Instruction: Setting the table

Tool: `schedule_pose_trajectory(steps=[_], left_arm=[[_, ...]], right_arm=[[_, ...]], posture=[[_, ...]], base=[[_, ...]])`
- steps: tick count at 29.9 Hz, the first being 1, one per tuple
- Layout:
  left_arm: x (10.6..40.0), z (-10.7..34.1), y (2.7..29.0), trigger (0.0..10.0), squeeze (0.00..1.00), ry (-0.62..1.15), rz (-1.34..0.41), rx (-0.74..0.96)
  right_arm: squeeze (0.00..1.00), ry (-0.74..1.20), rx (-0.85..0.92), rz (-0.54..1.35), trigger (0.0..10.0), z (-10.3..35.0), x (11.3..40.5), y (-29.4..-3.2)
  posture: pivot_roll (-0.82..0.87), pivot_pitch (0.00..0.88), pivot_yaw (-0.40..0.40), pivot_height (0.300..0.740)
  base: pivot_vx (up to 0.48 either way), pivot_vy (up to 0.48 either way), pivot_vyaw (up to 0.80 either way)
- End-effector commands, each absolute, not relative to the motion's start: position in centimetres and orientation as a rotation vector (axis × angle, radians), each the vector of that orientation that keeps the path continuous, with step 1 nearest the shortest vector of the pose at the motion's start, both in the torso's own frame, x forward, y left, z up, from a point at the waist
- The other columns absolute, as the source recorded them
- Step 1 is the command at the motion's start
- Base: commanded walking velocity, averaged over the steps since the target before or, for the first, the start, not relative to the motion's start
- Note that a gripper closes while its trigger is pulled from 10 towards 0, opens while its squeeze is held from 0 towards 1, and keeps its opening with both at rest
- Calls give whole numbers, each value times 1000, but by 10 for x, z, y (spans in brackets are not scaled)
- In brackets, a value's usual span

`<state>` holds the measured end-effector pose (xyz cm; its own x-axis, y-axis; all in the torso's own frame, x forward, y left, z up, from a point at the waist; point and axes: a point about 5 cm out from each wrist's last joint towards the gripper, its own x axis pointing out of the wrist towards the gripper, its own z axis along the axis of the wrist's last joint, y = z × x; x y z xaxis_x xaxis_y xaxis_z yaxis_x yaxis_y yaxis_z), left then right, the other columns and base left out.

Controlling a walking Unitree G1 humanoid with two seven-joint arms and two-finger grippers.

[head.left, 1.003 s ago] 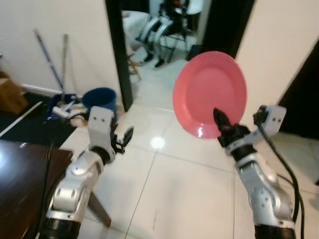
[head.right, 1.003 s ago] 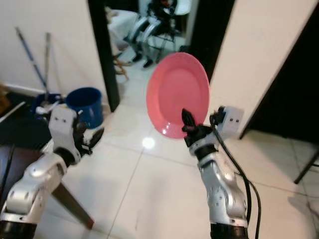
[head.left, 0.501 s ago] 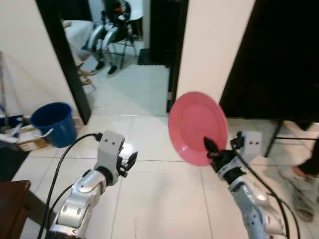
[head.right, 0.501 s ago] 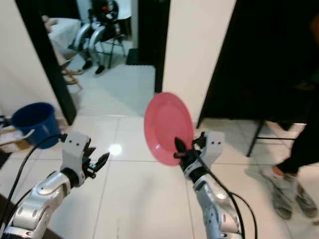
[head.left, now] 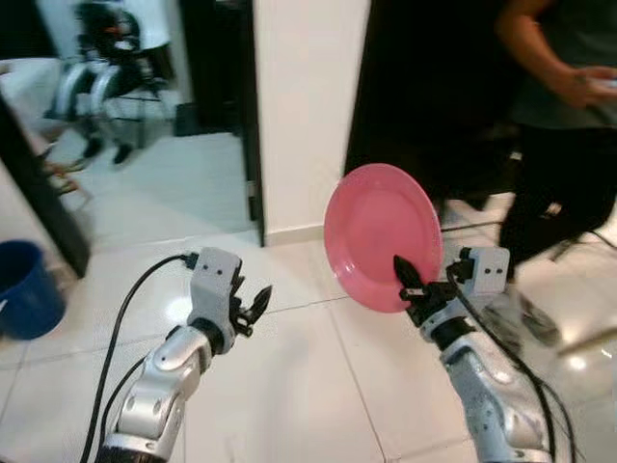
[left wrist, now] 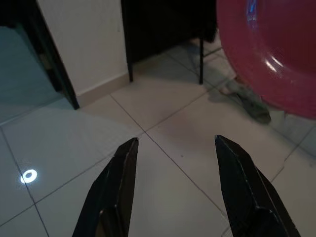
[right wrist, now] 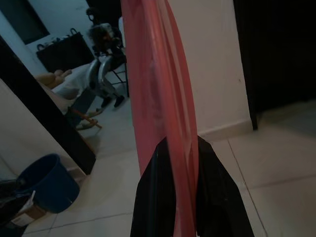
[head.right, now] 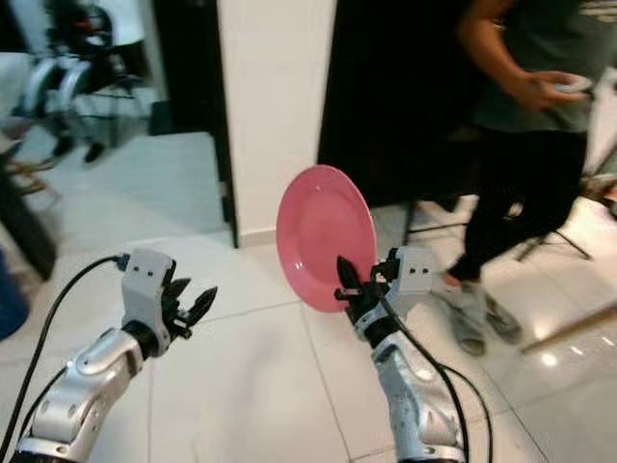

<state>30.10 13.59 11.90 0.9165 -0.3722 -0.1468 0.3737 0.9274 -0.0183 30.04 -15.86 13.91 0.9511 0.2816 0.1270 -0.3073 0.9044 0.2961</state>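
A round, glossy pink plate (head.left: 382, 234) is gripped upright by its lower rim in the right gripper (head.left: 409, 283), while the left gripper (left wrist: 175, 163) is held open and empty.

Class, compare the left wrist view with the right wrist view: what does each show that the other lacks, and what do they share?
Left wrist view alone: the left tool, its two black fingers spread apart with nothing between them, a bright light reflection on the tiles and a grey shoe.

Right wrist view alone: the right tool clamped on the plate's edge, a blue bucket and, through a doorway, a parked humanoid robot.

Both: the pink plate, the pale tiled floor and a white wall.
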Motion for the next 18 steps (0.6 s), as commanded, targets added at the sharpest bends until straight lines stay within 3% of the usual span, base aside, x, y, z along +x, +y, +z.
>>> schedule_pose_trajectory(steps=[1,18], left_arm=[[299,112,138,10000,0,173,-380,19],[301,111,138,10000,0,171,-372,25]], right_arm=[[0,-74,312,295,10000,136,299,-161],[0,-74,309,299,10000,135,301,-160]], posture=[[-45,0,105,740],[-46,0,101,740]], base=[[0,0,-800],[0,0,-800]])
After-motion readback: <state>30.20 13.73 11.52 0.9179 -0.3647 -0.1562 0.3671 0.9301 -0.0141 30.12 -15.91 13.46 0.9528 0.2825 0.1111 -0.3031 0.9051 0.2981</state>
